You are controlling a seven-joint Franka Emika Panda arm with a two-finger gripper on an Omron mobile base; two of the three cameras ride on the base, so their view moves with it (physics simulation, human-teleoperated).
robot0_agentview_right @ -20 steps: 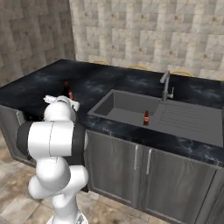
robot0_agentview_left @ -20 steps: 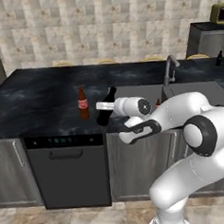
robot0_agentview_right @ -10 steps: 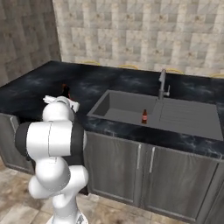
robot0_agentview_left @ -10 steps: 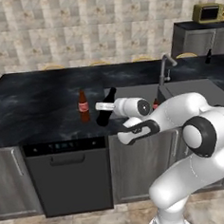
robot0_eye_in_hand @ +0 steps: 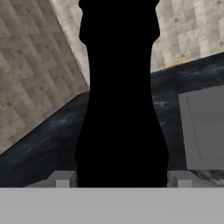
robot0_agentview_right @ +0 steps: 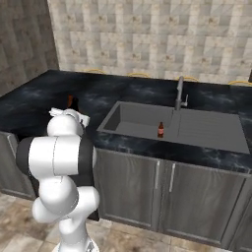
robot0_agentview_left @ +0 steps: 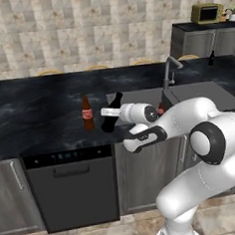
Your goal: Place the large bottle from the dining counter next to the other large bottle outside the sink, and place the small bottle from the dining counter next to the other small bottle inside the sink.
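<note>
In the left base view, the gripper (robot0_agentview_left: 110, 111) grasps the large bottle (robot0_agentview_left: 112, 113), a near-black glass bottle tilted to the right, its base near the counter (robot0_agentview_left: 35, 121) surface; whether the base touches the counter cannot be told. The other large bottle (robot0_agentview_left: 87, 113), brown with a red label, stands upright just beside it to the left, outside the sink (robot0_agentview_left: 138, 96). In the right base view, a small bottle (robot0_agentview_right: 160, 130) with a red label stands upright inside the sink (robot0_agentview_right: 142, 119), near the faucet (robot0_agentview_right: 180, 93); the arm hides most of the held bottle. In the hand view, the large bottle (robot0_eye_in_hand: 120, 96) stands black between the two finger tips (robot0_eye_in_hand: 61, 179), which sit against its sides.
</note>
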